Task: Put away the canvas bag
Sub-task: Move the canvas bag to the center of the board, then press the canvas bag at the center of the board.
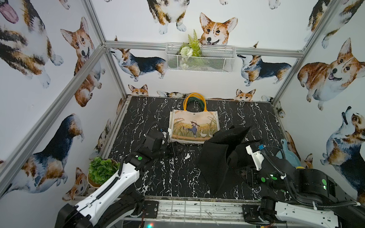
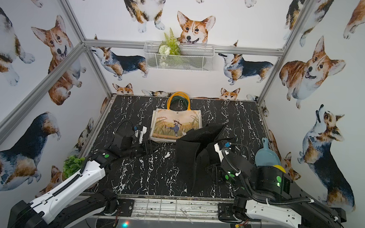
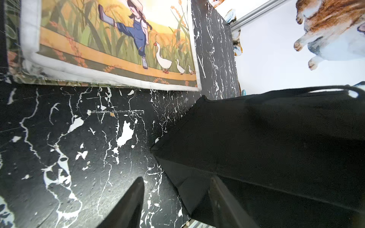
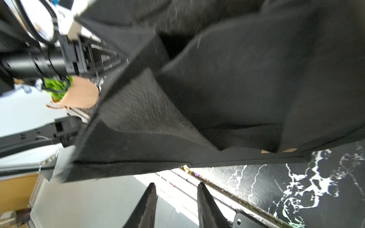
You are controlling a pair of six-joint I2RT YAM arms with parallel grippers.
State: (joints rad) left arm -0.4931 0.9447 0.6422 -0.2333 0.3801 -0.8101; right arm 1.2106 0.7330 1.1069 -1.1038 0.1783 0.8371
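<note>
The canvas bag (image 1: 195, 126) lies flat on the black marble counter (image 1: 172, 179), toward the back and about centred. Its printed side faces up and its yellow handles point at the rear wall.

My left arm (image 1: 115, 180) reaches forward from the front-left corner, past the potted plant (image 1: 101, 170), with the wrist held well above the counter. The left fingers (image 3: 128, 203) sit just off the bag's near left corner and point across the counter toward the black felt bin (image 1: 220, 156). From the left wrist camera I see them apart, with nothing gripped and bare counter under the gap. They are near the bag's hem (image 3: 118, 83) but not touching it.

My right arm (image 1: 308, 215) is folded, elbow out to the right and forearm angled back in. That puts the hand high beside the near right side of the slumped felt bin. The right fingers (image 4: 207, 205) are spread with an empty gap. They hang by the counter's front edge, beside the bin and clear of it.
</note>
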